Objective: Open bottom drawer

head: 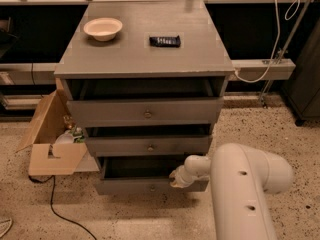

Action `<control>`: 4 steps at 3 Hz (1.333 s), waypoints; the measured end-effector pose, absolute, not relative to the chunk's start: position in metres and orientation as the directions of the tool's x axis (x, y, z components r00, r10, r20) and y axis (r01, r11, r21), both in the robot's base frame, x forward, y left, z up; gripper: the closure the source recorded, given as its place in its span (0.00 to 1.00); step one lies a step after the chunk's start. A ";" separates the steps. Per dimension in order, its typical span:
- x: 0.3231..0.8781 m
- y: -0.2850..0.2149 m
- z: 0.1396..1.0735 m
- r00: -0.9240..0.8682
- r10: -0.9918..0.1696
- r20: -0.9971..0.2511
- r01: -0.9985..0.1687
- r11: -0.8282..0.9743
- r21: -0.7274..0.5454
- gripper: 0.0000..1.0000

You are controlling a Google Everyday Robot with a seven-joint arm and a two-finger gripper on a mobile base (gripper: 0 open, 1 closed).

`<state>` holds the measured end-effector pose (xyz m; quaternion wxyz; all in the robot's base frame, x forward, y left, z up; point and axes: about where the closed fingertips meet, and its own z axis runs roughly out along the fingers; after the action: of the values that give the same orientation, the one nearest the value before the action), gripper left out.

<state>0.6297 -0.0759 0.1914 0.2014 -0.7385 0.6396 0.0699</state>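
Narrow grey wooden bottom drawer [125,186] with round metal knob [153,187], lowest in grey cabinet [145,54], standing partly out, white robot gripper [176,179] at its front's upper right edge, open or closed cannot be told.

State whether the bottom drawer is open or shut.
Partly open: the bottom drawer stands forward, dark cavity showing behind its front. The hand is at its upper right edge.
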 end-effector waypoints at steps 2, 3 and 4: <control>0.601 -0.081 0.190 0.169 -0.905 -0.391 -0.983 -0.125 -0.135 0.61; 0.601 -0.081 0.190 0.169 -0.905 -0.391 -0.983 -0.125 -0.135 0.29; 0.601 -0.081 0.190 0.169 -0.905 -0.391 -0.983 -0.125 -0.135 0.07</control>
<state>0.6012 -0.0809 0.1900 0.1828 -0.7423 0.6357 0.1071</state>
